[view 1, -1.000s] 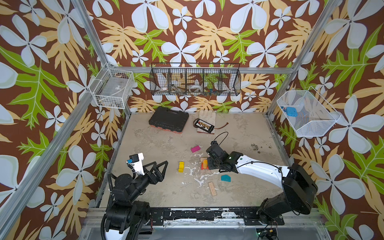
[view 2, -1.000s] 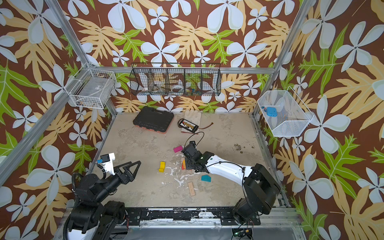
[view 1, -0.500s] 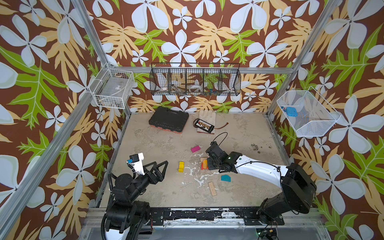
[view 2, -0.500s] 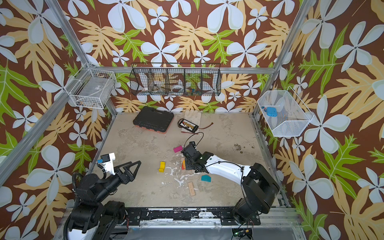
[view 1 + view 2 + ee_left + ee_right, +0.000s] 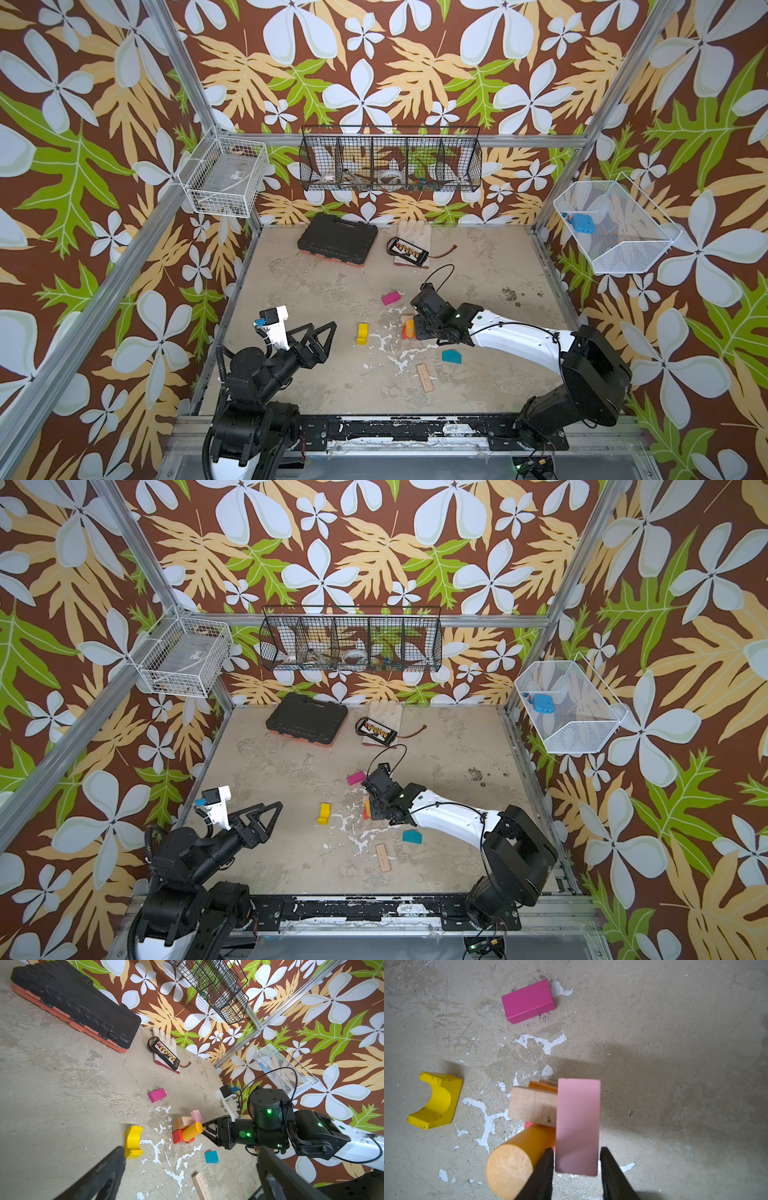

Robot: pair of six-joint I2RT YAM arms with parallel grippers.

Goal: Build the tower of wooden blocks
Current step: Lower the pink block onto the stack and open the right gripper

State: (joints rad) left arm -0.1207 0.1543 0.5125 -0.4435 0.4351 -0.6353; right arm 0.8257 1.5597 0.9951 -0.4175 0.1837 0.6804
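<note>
The right fingers (image 5: 542, 1176) stood narrow on either side of the pale pink bar (image 5: 577, 1126), with a thin gap at each side, not pressing it. The left fingers (image 5: 99, 1178) were spread wide above the table (image 5: 311, 291) and carried nothing; the picture edge cut off their bases. I counted eight wood blocks (image 5: 157, 1095) for sure: one pale pink bar, one magenta block (image 5: 528, 1001), one yellow arch (image 5: 436, 1101), one red block (image 5: 177, 1137), one orange cylinder (image 5: 512, 1165), one teal pentagon (image 5: 451, 356), one plain block (image 5: 532, 1105) and one flat plain bar (image 5: 424, 377). An orange edge behind the plain block was hard to make out. The tower (image 5: 408, 329) was only a low heap near the middle of the table: the orange cylinder stood upright on the red block, with the plain block and the pale pink bar beside it. In both top views the right arm (image 5: 511, 340) hid most of it.
</note>
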